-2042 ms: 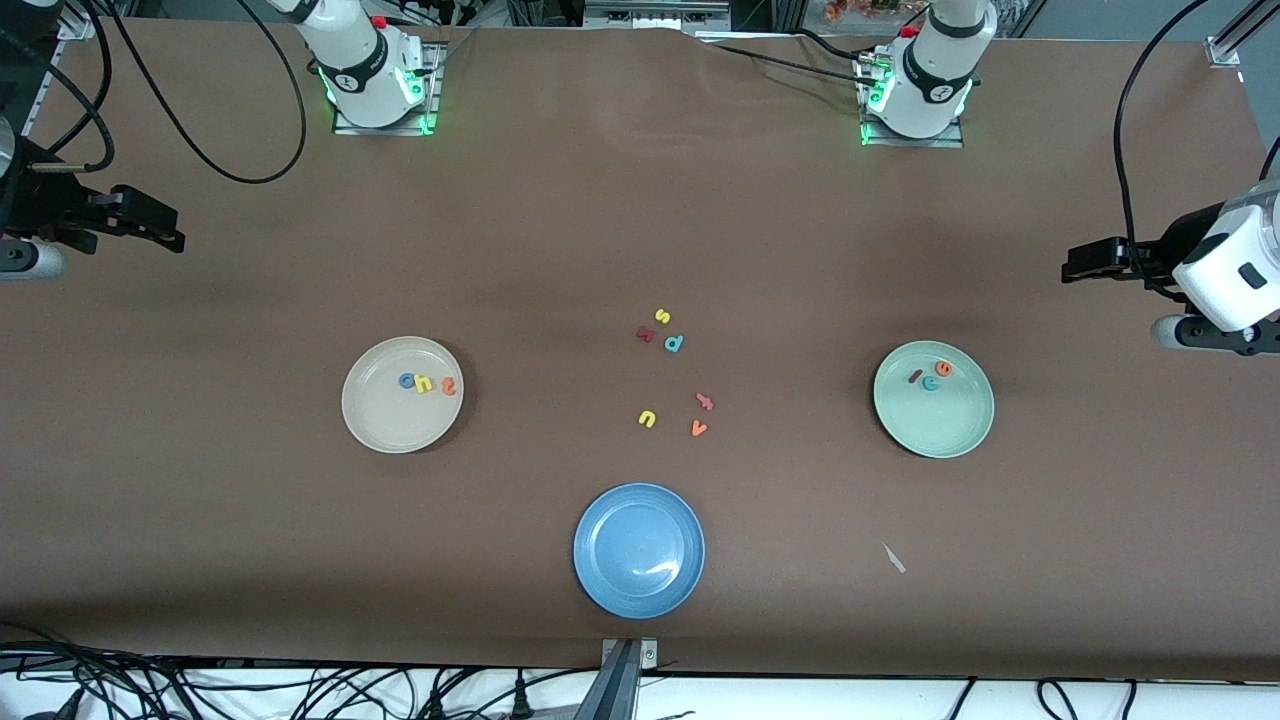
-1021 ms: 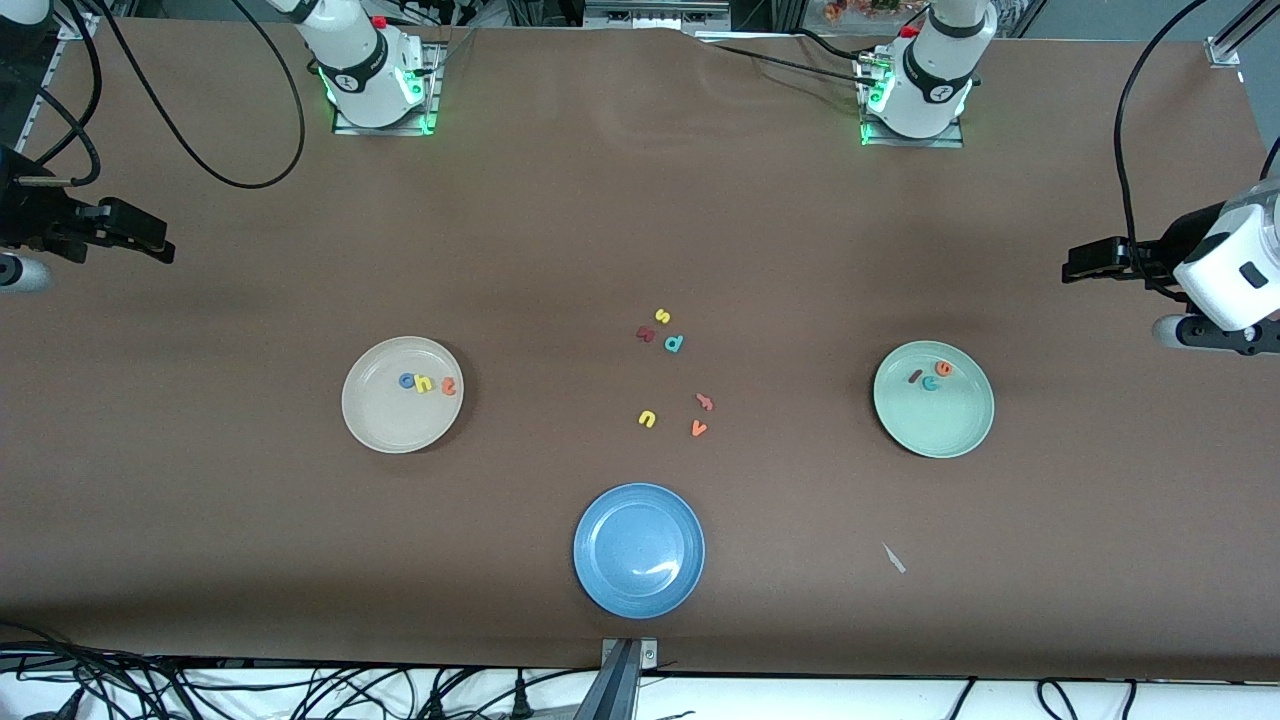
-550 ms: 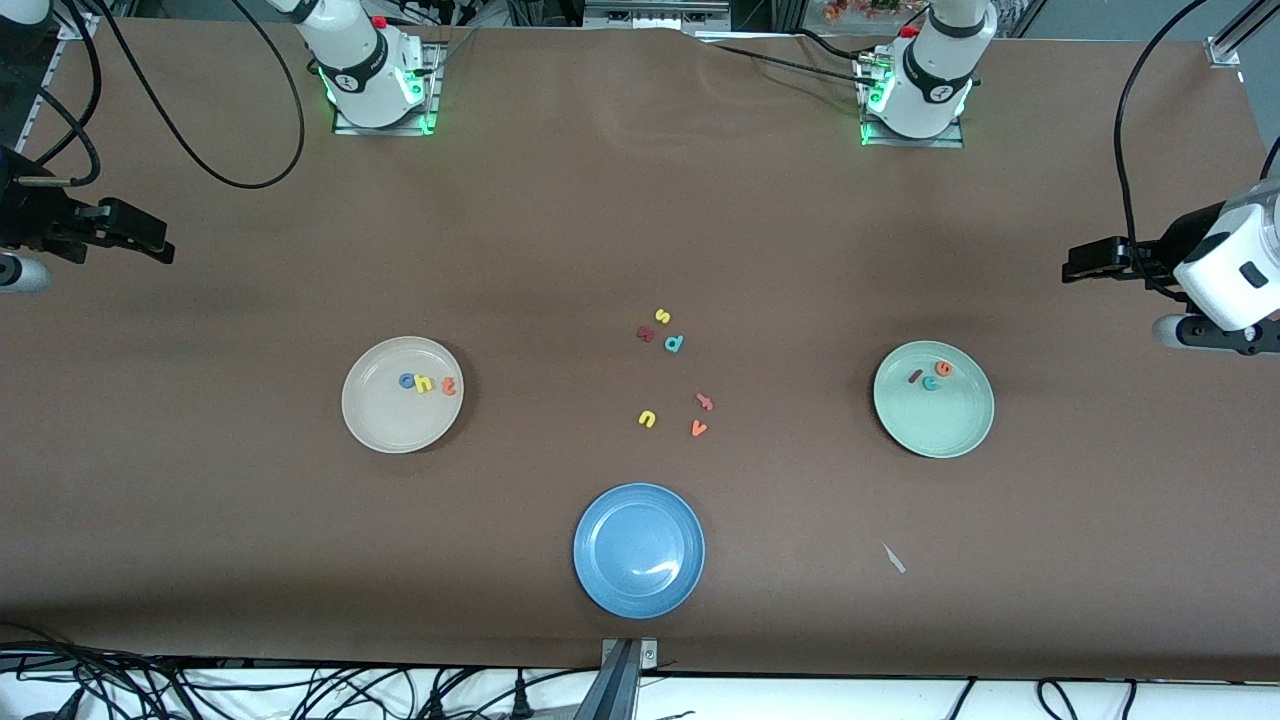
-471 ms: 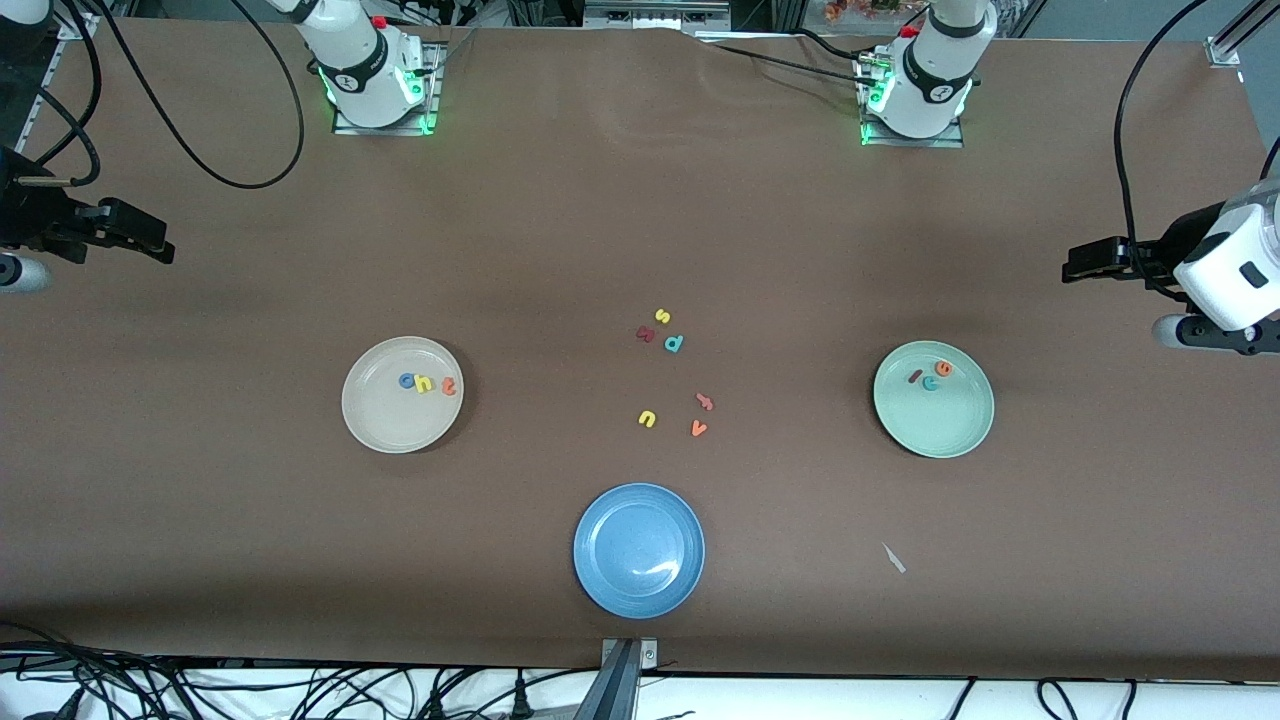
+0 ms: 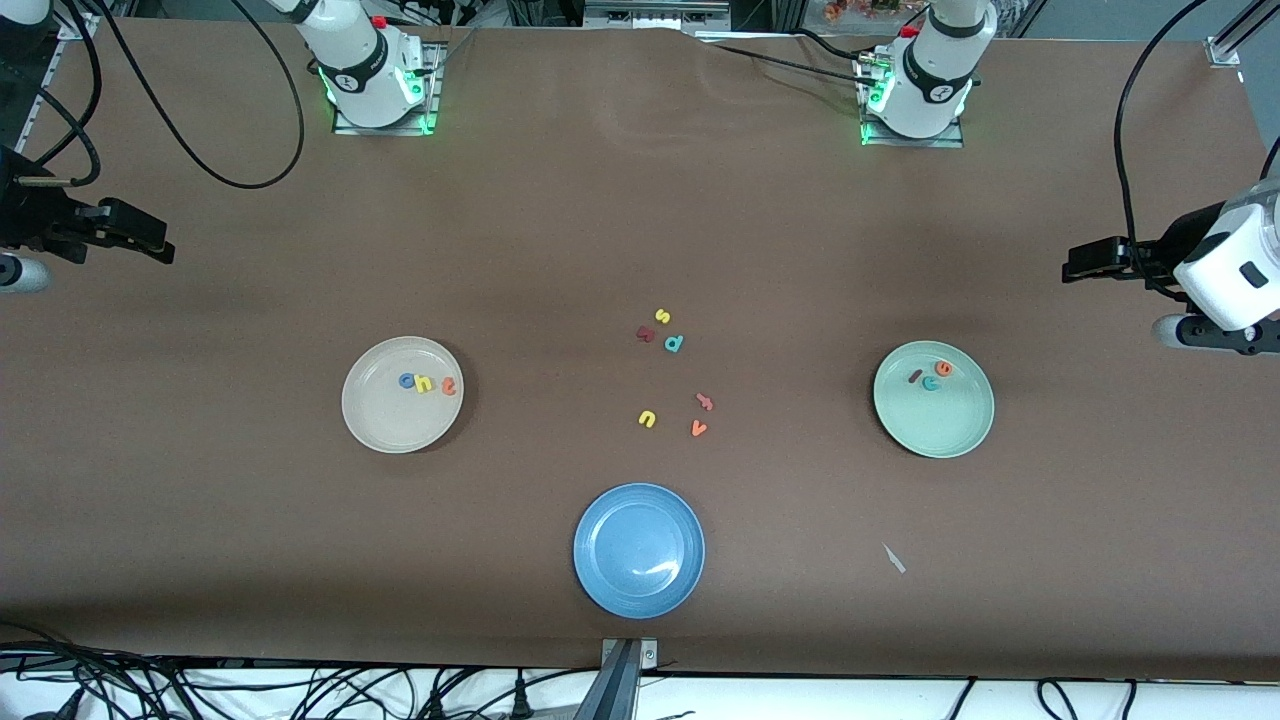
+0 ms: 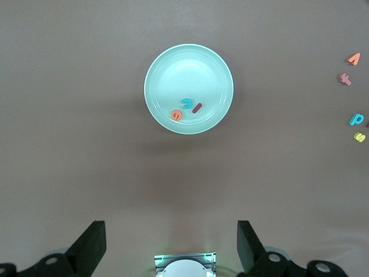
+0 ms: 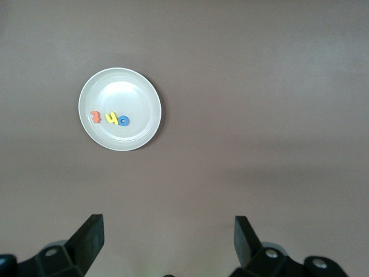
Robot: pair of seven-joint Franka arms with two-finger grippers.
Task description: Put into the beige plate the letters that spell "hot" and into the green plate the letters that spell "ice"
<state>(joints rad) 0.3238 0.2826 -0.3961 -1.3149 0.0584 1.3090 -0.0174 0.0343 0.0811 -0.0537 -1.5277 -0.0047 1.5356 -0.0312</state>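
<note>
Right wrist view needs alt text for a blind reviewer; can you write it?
A beige plate on the brown table holds three foam letters in a row: orange t, yellow h, blue o. The right gripper is high above the table, jaws open and empty.

A blue plate [image 5: 639, 550] sits on the brown table [image 5: 250, 520], close to the front camera. Farther from the camera than the plate lie some small loose letters: a yellow "u" [image 5: 647, 419], an orange "v" [image 5: 699, 428], a pink letter [image 5: 704, 402], a teal "p" [image 5: 674, 343], a dark red letter [image 5: 645, 334] and a yellow "s" [image 5: 662, 316]. A small pale scrap [image 5: 894, 559] lies toward the left arm's end.
</note>
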